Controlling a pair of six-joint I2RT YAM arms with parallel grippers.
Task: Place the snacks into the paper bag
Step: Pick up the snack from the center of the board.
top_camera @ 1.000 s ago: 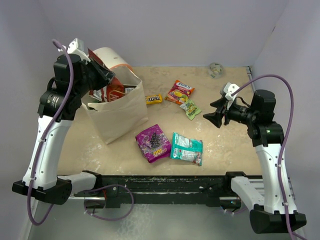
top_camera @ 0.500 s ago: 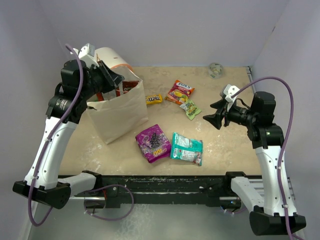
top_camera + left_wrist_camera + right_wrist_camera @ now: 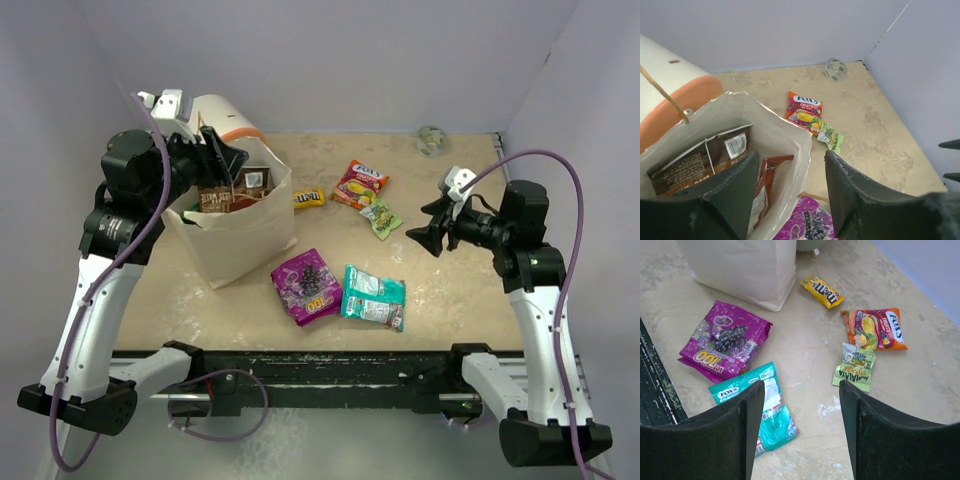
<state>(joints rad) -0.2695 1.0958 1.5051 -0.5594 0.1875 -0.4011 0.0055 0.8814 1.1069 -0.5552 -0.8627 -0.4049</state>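
The tan paper bag (image 3: pixel 245 235) stands open at the left of the table. A dark brown packet (image 3: pixel 697 160) and a red one (image 3: pixel 766 176) lie inside it. My left gripper (image 3: pixel 226 158) hangs open over the bag's mouth (image 3: pixel 791 157), with nothing between its fingers. On the table lie a purple packet (image 3: pixel 307 285), a teal packet (image 3: pixel 374 296), a yellow candy bag (image 3: pixel 307 199), an orange-red packet (image 3: pixel 360 183) and a small green one (image 3: pixel 382 217). My right gripper (image 3: pixel 418 222) hovers open and empty above the bare table (image 3: pixel 801 386), to the right of the green packet (image 3: pixel 855 368).
A white-and-orange cylinder (image 3: pixel 225 115) lies behind the bag. A small grey-green ball (image 3: pixel 431 139) sits at the back right, near the wall. Pale walls close in the back and both sides. A black rail (image 3: pixel 320 365) runs along the front edge.
My left gripper has opened over the bag and drawn back a little. The red packet it held now lies inside the bag. The right arm has barely moved.
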